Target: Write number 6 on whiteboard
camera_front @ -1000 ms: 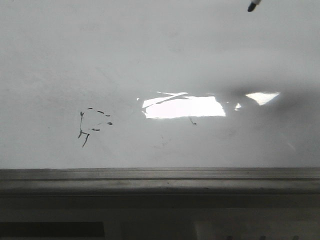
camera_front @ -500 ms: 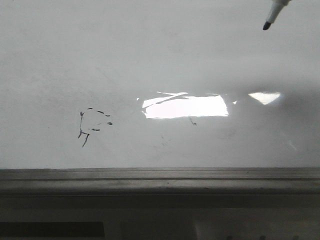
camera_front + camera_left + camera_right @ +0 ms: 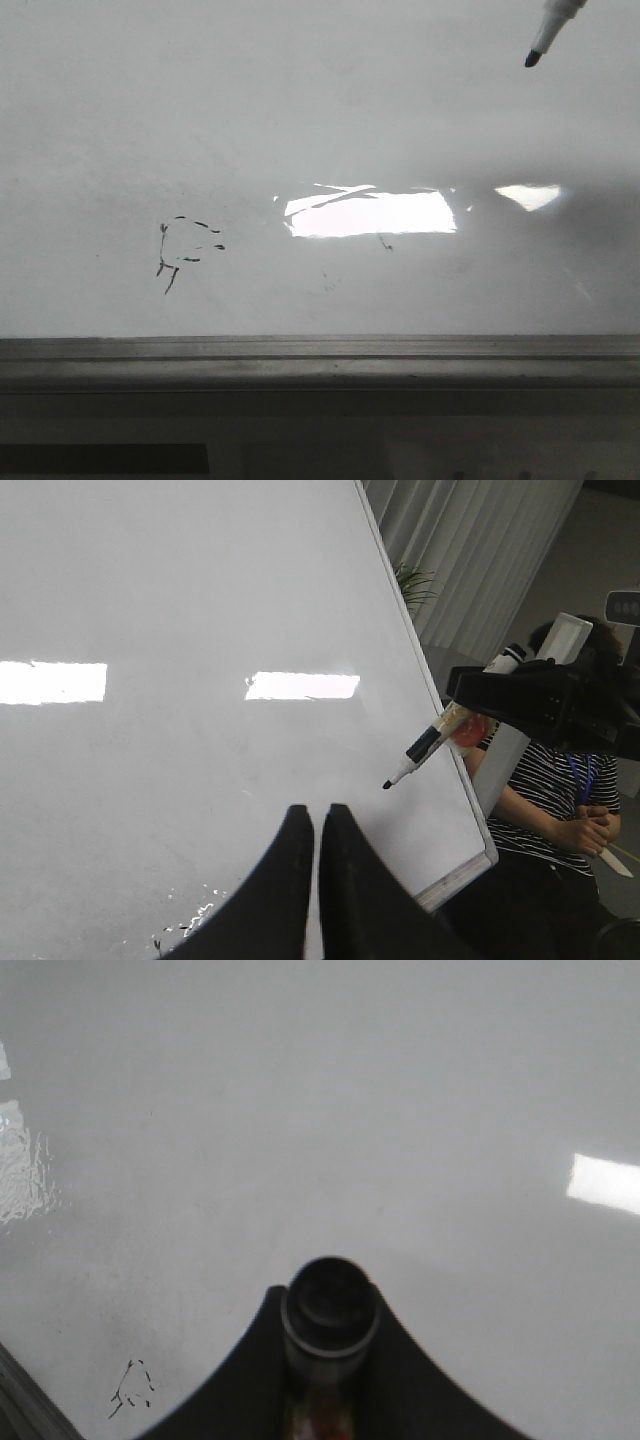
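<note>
The ledge (image 3: 320,350) runs nearest, a grey metal strip along the board's edge. Above it the board (image 3: 320,120) is glossy, hard and flat; ink should glide with little drag, so I judge light, steady pressure is enough. A few faint scribbles (image 3: 185,250) sit low on the left, with a glare patch (image 3: 370,213) beside them. No 6 is drawn yet.

The pen (image 3: 548,32) is light and stiff, a slim smooth barrel that could twist in a loose hold. The right fingers (image 3: 330,1360) hold it by the barrel, well back from the tip (image 3: 388,784), which hangs just off the board, near its far right part.

The left fingers (image 3: 315,825) are slightly apart, holding nothing.

Beyond the board's edge sits a person (image 3: 545,810) in a striped shirt, before pale curtains (image 3: 470,550) and a plant (image 3: 415,580).
</note>
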